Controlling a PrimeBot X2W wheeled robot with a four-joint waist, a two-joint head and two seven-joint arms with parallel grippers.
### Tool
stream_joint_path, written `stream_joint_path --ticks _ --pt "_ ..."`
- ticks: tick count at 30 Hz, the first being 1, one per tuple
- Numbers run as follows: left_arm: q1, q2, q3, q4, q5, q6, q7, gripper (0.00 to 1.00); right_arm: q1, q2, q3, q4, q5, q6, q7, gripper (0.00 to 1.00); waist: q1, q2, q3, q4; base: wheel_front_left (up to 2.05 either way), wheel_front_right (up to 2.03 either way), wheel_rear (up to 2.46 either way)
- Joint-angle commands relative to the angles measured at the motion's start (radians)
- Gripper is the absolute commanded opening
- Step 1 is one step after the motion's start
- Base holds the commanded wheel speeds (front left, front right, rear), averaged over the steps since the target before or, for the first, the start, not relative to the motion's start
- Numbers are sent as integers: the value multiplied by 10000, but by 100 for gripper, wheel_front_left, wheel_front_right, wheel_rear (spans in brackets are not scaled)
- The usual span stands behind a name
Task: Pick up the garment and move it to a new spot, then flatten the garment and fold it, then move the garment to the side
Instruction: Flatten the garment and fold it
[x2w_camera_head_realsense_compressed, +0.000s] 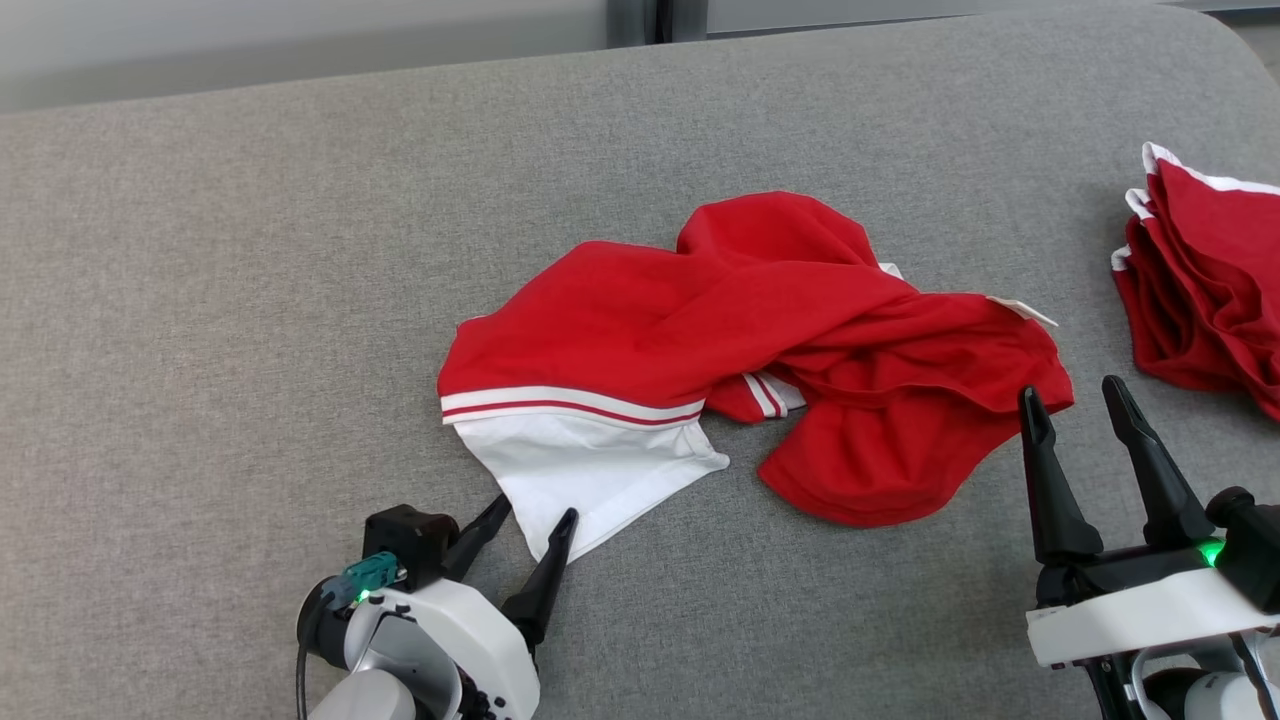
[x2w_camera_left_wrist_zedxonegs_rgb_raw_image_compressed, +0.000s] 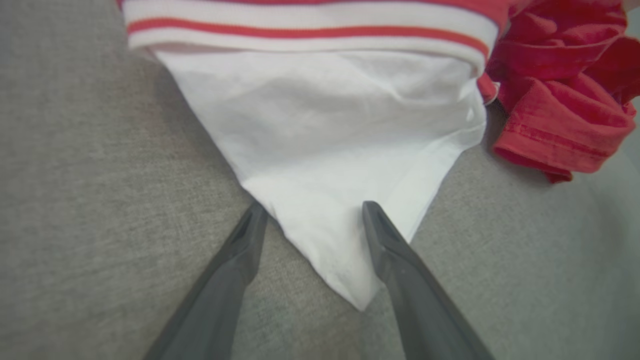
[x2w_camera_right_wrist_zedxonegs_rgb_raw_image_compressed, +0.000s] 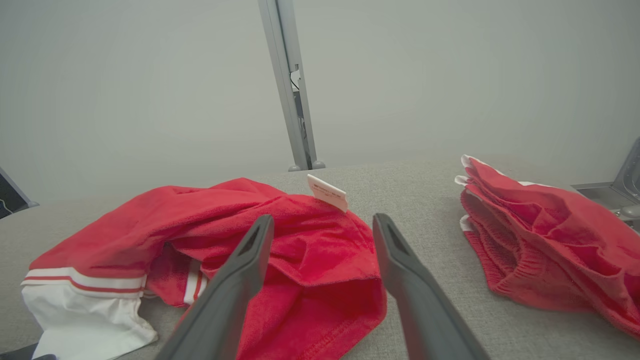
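Garment (x2w_camera_head_realsense_compressed: 740, 330) crumpled mid-surface, white corner (x2w_camera_left_wrist_zedxonegs_rgb_raw_image_compressed: 330, 200) pointing 6 o'clock, straddled by left gripper (x2w_camera_head_realsense_compressed: 537, 508), fingers spread, nothing gripped. Right gripper (x2w_camera_head_realsense_compressed: 1072, 390) spread, empty, at garment's 4 o'clock hem. Risks: thin corner slips on closing; uneven lift twists folds; pile (x2w_camera_head_realsense_compressed: 1210, 290) at 3 o'clock snagged

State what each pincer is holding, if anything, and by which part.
Nothing is held. The left pincer stands open astride the white corner of the garment; the right pincer is open by its red hem.

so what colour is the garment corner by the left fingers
The corner is plain white, under a red-striped white band; clearest in the left wrist view.
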Motion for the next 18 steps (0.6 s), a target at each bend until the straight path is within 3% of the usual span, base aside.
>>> stream_joint_path --ticks 1,2,9,18 --pt "60 -129 -172 376 -105 -161 70 29 -107 -42 -25 109 99 3 -137 100 0 0 29 -55 0 0 0" --pt "-12 -122 -131 341 -105 -196 -43 0 -111 -42 -33 138 117 3 -163 100 0 0 27 -64 0 0 0" --pt "-700 593 966 -1427 225 75 -1636 0 -37 -42 -253 244 232 3 -213 100 0 0 -14 36 0 0 0" --pt "-656 1732 2096 -4011 488 803 -1815 0 -63 -43 -296 320 330 3 -195 100 0 0 -4 138 0 0 0"
